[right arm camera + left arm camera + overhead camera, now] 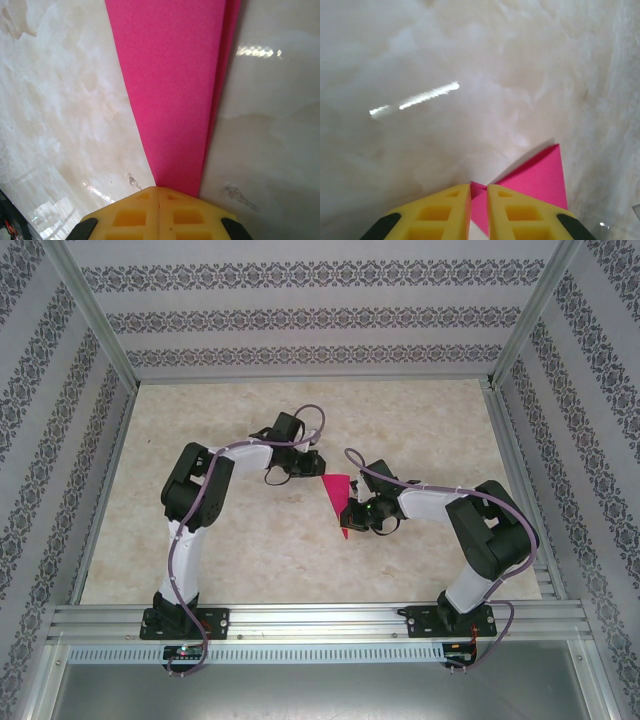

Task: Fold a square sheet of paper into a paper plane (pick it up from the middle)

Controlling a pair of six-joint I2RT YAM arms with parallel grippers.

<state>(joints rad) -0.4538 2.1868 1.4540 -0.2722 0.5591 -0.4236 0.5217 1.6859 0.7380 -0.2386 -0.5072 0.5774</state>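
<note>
On paper plane [338, 498] — right claw [158, 190], tight

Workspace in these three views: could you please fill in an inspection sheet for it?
Surface: table, glossy beige marble pattern.
Job's things: paper plane, pink, folded to a narrow point, lying between the two grippers.
Clutter: nothing seen.
Grippers: right gripper shut on the plane's narrow end; left gripper has its fingers slightly apart around a corner of the wide end, grip unclear.
Cables: purple cables run along both arms, looping near the wrists.
Surroundings: patterned walls, aluminium frame.
</note>
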